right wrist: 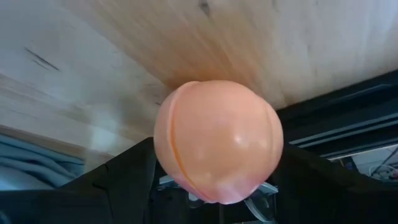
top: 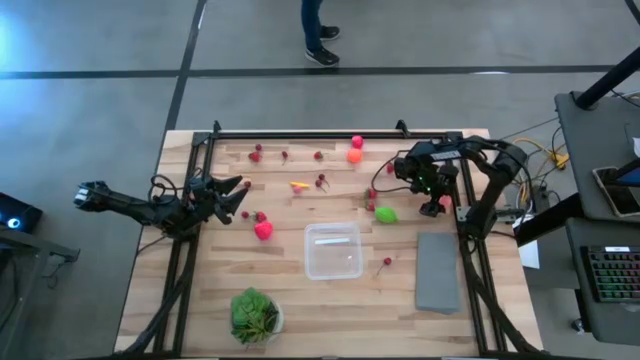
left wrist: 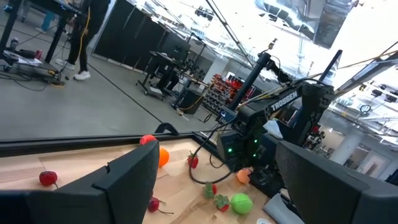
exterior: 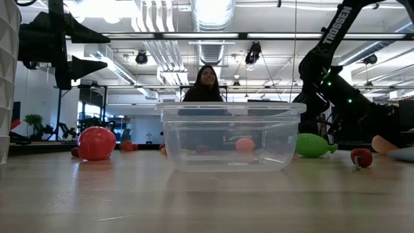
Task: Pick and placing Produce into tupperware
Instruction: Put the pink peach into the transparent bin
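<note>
Smooth round peach, clear empty tupperware

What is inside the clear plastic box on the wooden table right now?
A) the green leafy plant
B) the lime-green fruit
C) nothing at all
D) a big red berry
C: seen from above, the clear rectangular plastic container shows only bare bottom, while the big red berry, the lime-green fruit and the leafy green plant in its white bowl all sit outside it on the wooden table.
</note>
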`<action>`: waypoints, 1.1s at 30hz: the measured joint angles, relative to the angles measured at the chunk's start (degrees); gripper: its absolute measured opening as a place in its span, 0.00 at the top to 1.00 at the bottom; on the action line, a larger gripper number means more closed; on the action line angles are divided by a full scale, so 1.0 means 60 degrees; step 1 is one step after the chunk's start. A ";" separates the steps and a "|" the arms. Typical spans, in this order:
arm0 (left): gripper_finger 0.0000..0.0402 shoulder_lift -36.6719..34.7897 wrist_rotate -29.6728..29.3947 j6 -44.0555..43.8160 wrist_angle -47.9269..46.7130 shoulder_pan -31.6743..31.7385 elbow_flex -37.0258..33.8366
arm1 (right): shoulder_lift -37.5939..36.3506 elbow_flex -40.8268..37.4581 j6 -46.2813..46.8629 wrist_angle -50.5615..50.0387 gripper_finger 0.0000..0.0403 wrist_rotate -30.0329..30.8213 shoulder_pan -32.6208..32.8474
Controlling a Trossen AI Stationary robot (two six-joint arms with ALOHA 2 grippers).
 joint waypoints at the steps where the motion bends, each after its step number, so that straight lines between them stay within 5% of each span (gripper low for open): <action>1: 0.23 0.0004 0.0000 0.0000 -0.0002 -0.0001 0.0000 | 0.0028 0.0000 0.0000 0.0000 0.27 0.0005 0.0000; 18: 0.23 0.0003 0.0023 -0.0259 0.0021 0.0001 0.0000 | 0.0069 -0.0094 0.0364 0.0718 0.27 -0.0033 0.0000; 29: 0.23 0.0022 0.0029 -0.0262 0.0018 -0.0001 0.0000 | 0.0062 -0.0120 0.0508 0.0723 0.44 0.0008 0.0000; 33: 0.23 0.0018 0.0033 -0.0262 0.0016 -0.0001 0.0000 | -0.0056 0.0003 0.0740 0.0506 0.43 -0.0001 0.0000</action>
